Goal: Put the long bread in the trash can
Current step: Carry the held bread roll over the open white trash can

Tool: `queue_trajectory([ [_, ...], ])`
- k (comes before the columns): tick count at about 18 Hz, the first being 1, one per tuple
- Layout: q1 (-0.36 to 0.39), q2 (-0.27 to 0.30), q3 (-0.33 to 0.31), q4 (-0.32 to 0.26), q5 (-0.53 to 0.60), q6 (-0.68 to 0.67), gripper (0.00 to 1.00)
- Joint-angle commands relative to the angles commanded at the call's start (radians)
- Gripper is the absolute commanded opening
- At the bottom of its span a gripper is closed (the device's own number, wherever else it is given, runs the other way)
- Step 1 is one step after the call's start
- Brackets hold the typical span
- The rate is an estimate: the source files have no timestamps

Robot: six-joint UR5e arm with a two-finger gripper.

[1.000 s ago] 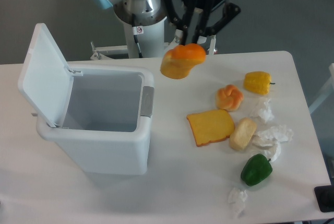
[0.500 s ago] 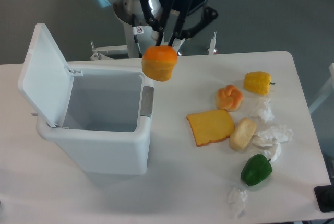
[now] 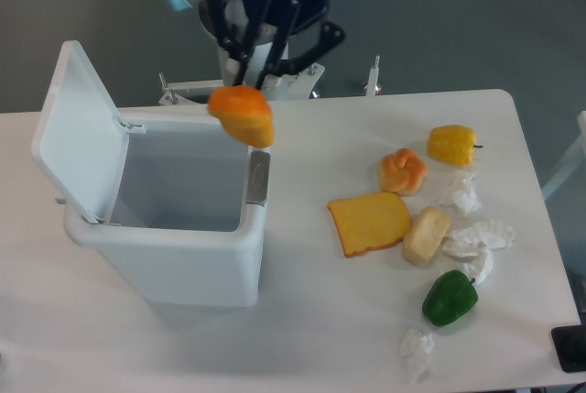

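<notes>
Hanging in the air at the far right corner of the bin (image 3: 165,256): the bread (image 3: 243,114), a glossy orange-brown toy loaf, deeper orange at its upper left end, paler yellow-orange toward its lower right end, tilted so the pale end points down and right. It is clear of the table (image 3: 302,338) and overlaps the bin's far rim near the grey strip (image 3: 259,178).

Gripper (image 3: 249,81): black two-finger unit, reaching down from the top of the view, fingers (image 3: 240,49) converging on the loaf's upper end and clenched on it. The dark blue body carries white lettering. Grey and light blue arm links stand behind, at the table's far edge.

Bin: white, rectangular, lid (image 3: 78,132) flipped up on the left, interior open and grey-shadowed.

Other items, on the table to the right, well apart from the bin:
- toast slice (image 3: 369,222)
- knotted bun (image 3: 403,170)
- pale roll (image 3: 427,234), just beside the toast
- yellow pepper (image 3: 452,145)
- green pepper (image 3: 450,298)
- crumpled white paper (image 3: 476,239)
</notes>
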Motion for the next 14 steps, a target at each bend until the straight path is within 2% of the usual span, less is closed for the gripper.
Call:
queue_trajectory([
  [8,-0.037,-0.017,-0.003,0.000,0.000,0.000,0.03],
  [14,-0.078,-0.052,-0.005,0.002,0.002,0.002,0.03],
])
